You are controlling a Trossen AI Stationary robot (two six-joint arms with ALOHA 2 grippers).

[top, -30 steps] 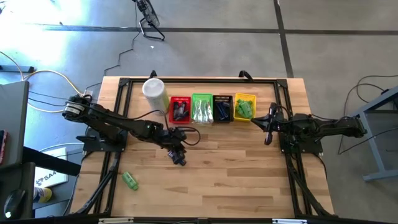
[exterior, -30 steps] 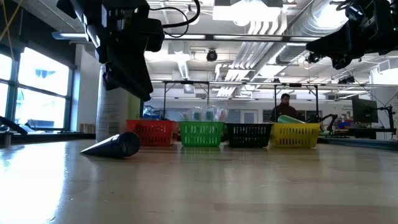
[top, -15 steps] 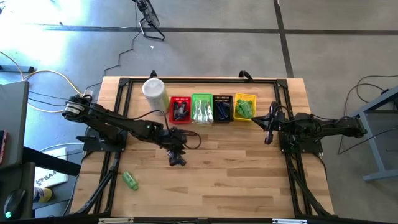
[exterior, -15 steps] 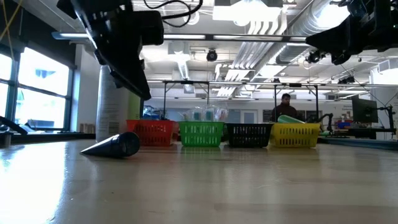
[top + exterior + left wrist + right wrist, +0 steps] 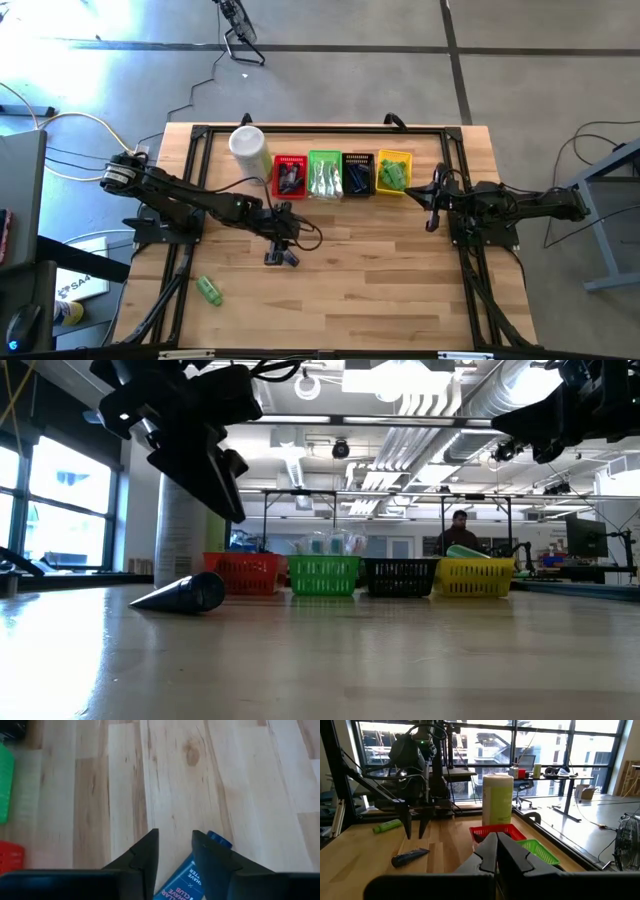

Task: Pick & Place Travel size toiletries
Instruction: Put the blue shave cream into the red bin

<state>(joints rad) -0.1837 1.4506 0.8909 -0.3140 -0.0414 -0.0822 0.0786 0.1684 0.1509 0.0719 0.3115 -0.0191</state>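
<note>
Currently four small plastic baskets sit in a row near the far edge of the wooden table, each touching its neighbour. From the left arm's side: the red basket holds dark tubes, the green basket holds clear-wrapped sticks, the black basket holds thin blue and black pieces, and the yellow basket holds bright green mini bottles. A tall white cylindrical canister stands upright just beside the red basket, toward the far left corner. The left gripper hangs over the middle of the table, nearer the left edge, fingers pointing down and slightly apart, nothing between them. A dark navy tube with a blue cap lies flat on the wood right under that gripper; in the left wrist view it shows beneath the fingers, not clamped. In the right wrist view the same tube lies just off the fingertips, apart from them. A loose bright green mini bottle lies on its side near the front left corner, well apart from the baskets. The right gripper waits near the right edge, beside the yellow basket, fingers together and holding nothing.
</note>
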